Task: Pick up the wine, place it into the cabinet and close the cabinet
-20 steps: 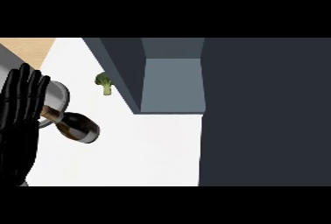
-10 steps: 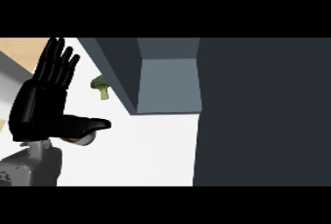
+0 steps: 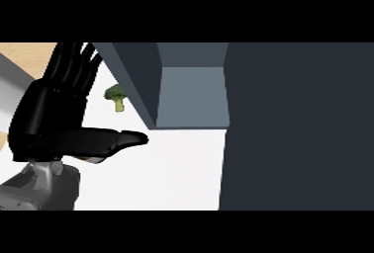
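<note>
My left hand (image 3: 62,123) fills the left of the head view, fingers straight and pointing away, thumb stretched out to the right. It is open. The wine bottle lies under it and is almost wholly hidden; only a thin brown sliver (image 3: 92,159) shows below the thumb. The cabinet (image 3: 191,94) stands open just right of the hand, its grey inside bare. Its dark door (image 3: 296,128) takes up the right side of the view. My right hand shows nowhere.
A small broccoli floret (image 3: 116,97) lies on the white counter (image 3: 175,168) between my fingers and the cabinet's left wall. My grey left forearm (image 3: 40,190) comes in at the lower left. A wooden strip (image 3: 25,54) shows at the top left.
My left hand has moved right, nearer the cabinet, and looms larger. It now covers the bottle, which lay in plain sight beside it a second ago.
</note>
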You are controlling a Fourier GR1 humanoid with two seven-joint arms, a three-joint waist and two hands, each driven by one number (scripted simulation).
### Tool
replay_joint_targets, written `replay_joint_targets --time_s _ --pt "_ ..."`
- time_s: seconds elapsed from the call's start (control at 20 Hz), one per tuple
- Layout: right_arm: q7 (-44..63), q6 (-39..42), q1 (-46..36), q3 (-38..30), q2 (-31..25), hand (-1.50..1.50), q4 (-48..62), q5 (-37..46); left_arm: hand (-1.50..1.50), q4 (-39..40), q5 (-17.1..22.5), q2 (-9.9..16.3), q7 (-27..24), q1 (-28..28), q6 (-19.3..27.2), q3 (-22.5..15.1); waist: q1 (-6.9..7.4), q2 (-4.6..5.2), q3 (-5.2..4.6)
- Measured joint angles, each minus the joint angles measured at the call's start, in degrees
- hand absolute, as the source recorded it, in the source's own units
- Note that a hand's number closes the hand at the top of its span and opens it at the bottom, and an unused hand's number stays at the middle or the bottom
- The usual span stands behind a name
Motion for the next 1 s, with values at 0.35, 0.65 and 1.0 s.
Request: replay_joint_targets --time_s 0.35,0.65,1.0 --pt "5.54 -2.66 -2.06 3.07 0.27 -1.5 -2.03 1.41 -1.5 -5.07 -5.13 -1.4 8.2 -1.05 5.5 -5.54 0.05 0.0 -0.09" --pt "7.36 -4.21 -2.56 4.13 0.24 -1.5 -2.8 2.0 -1.5 -9.12 -8.11 -1.14 14.3 -3.55 7.99 -6.42 0.02 -0.06 0.01" --pt "9.38 -5.74 -3.38 5.12 0.02 -1.5 -3.07 2.49 -1.5 -11.59 -13.61 -1.48 18.18 -4.52 10.7 -8.64 -0.05 -0.09 0.02"
